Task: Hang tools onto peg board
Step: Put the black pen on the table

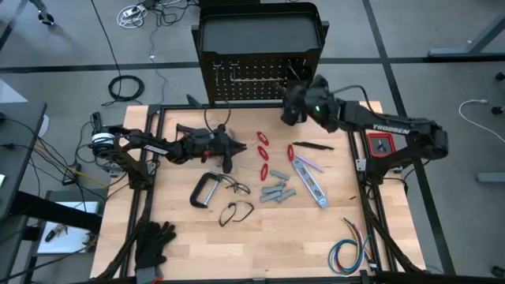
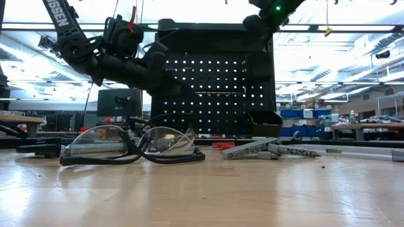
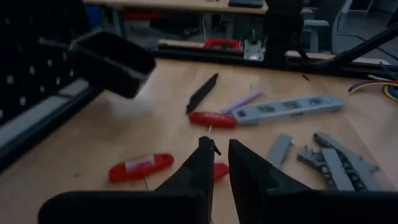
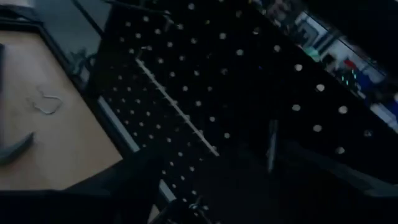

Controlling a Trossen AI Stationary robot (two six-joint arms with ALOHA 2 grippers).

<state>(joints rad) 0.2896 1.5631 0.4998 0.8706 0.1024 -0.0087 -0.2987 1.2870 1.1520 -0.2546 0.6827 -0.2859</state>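
Note:
The black peg board (image 1: 260, 75) stands upright at the table's far edge, with a small black bin (image 3: 115, 53) at its foot. Red-handled screwdrivers (image 1: 263, 152), a silver flat bar (image 1: 310, 183), grey metal pieces (image 1: 278, 192) and a black C-clamp (image 1: 205, 191) lie on the table. My left gripper (image 3: 221, 152) hovers left of the screwdrivers; its fingers are a narrow gap apart and empty. My right gripper (image 1: 293, 106) is raised against the board's right part, and its fingers are hidden in the dark.
Safety glasses (image 1: 237, 211) lie near the clamp. Black gloves (image 1: 154, 243) lie at the near left corner and a coloured wire bundle (image 1: 351, 251) at the near right. A black thin tool (image 1: 314, 145) lies right of the screwdrivers.

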